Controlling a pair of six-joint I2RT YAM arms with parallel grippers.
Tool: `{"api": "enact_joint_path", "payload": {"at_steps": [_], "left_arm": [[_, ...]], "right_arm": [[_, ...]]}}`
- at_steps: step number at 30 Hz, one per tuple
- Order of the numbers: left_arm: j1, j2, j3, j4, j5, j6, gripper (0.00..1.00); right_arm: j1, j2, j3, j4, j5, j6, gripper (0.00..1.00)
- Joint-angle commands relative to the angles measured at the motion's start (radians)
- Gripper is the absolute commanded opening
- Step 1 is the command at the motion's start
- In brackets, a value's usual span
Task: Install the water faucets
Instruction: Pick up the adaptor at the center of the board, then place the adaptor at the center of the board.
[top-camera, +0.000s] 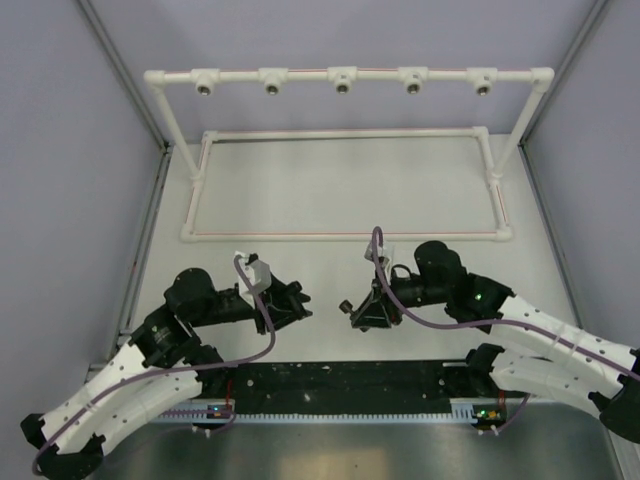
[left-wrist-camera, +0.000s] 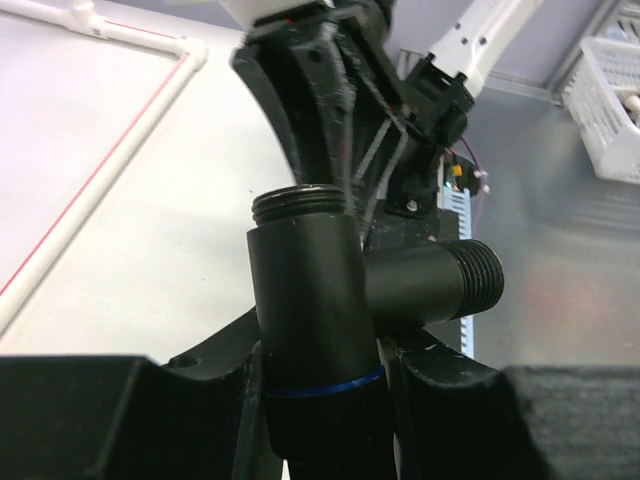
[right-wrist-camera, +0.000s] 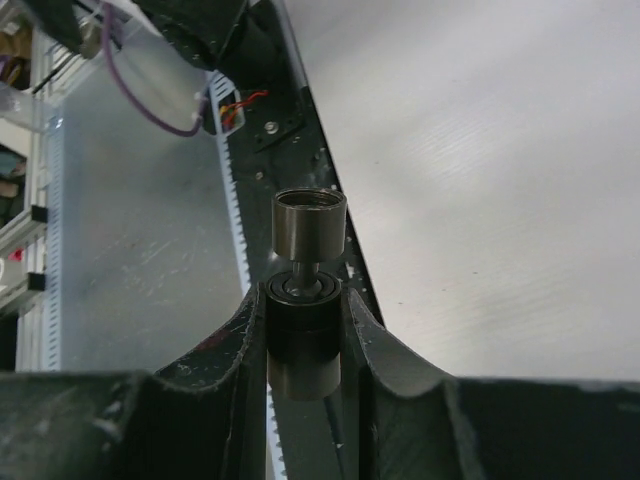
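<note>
The left gripper is clamped on the T-shaped faucet, gripping its lower body at a blue ring. In the wrist view one threaded end points up and a threaded side arm juts right. The right gripper is clamped on the stubby faucet, whose round cap stands clear of the fingers on a thin stem. Both pieces are held over the table, near each other but apart, and well away from the white pipe frame.

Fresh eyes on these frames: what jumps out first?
The left hand grips a black T-shaped piece with threaded ends. It faces the right hand, which is shut on a stubby cylinder. Behind them at the back stands the white pipe frame, with five sockets along its top bar.
</note>
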Motion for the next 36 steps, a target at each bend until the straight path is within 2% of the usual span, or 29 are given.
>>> {"api": "enact_joint_path", "payload": {"at_steps": [1,5,8,13,17,24,31,36], "left_arm": [[0.000,-0.013,-0.032,0.240,-0.095,-0.143,0.00],[-0.001,0.004,-0.090,0.400,-0.117,-0.265,0.00],[0.000,0.037,-0.096,0.406,-0.160,-0.310,0.00],[0.000,0.084,-0.135,0.487,-0.221,-0.442,0.00],[0.000,0.104,-0.129,0.518,-0.261,-0.520,0.00],[0.000,0.107,-0.104,0.434,-0.311,-0.450,0.00],[-0.003,0.099,-0.147,0.503,-0.367,-0.492,0.00],[0.000,0.099,-0.109,0.405,-0.443,-0.476,0.00]], "right_arm": [[-0.002,-0.009,0.014,0.113,-0.220,0.032,0.00],[0.000,-0.010,0.023,0.142,-0.228,0.056,0.00],[-0.002,0.005,0.040,0.107,-0.196,0.052,0.00],[0.000,-0.007,0.014,0.213,-0.254,0.110,0.00],[0.000,0.009,0.034,0.230,-0.274,0.115,0.00],[0.000,0.045,0.046,0.265,-0.253,0.161,0.00],[0.001,0.074,0.061,0.207,-0.185,0.164,0.00],[0.001,0.193,0.106,0.003,0.038,0.087,0.00]]}}
